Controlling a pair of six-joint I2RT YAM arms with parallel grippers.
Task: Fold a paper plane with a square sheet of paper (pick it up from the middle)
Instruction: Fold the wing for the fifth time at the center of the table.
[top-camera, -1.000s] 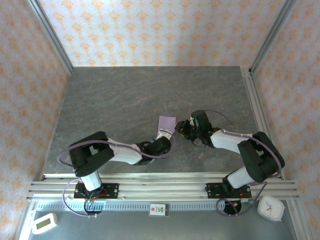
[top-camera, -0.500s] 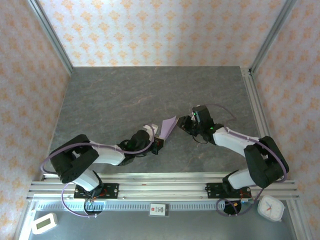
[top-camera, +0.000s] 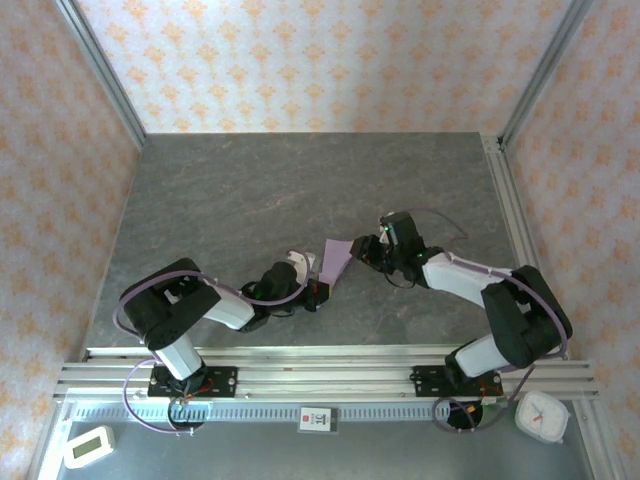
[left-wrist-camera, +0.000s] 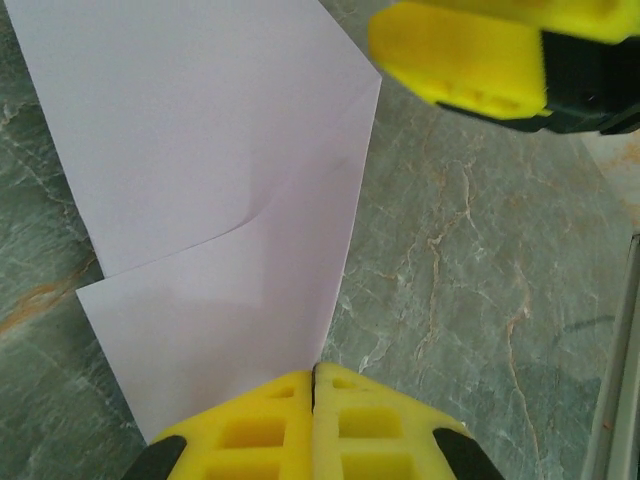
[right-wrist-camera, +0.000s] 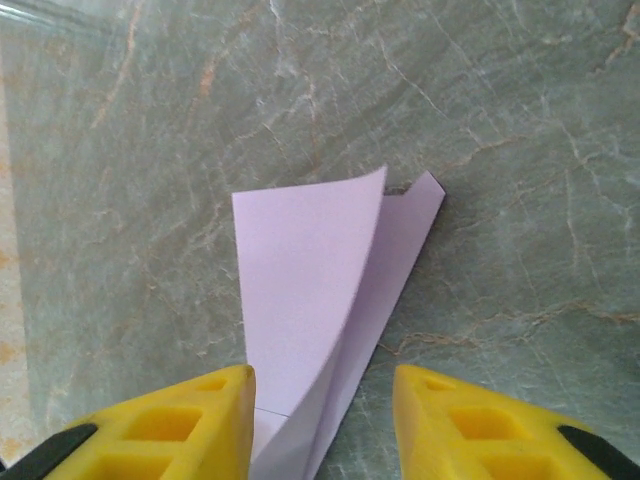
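Note:
The square sheet of paper is pale lilac, folded over into two layers, and stands tilted just above the grey table between the two grippers. My left gripper is shut on its near lower corner. In the left wrist view the yellow fingertips pinch the paper where its edges meet. My right gripper faces the sheet's other end. In the right wrist view it is open, and the folded paper runs down between the two fingers without being clamped. One right finger shows at the top of the left wrist view.
The grey marbled table is walled by patterned panels. An aluminium rail runs along its right edge and another along the front under the arm bases. A white timer and a small clock lie in front.
The left gripper turned almost on the spot with the sheet, which tilted further. The right gripper's jaws spread wider.

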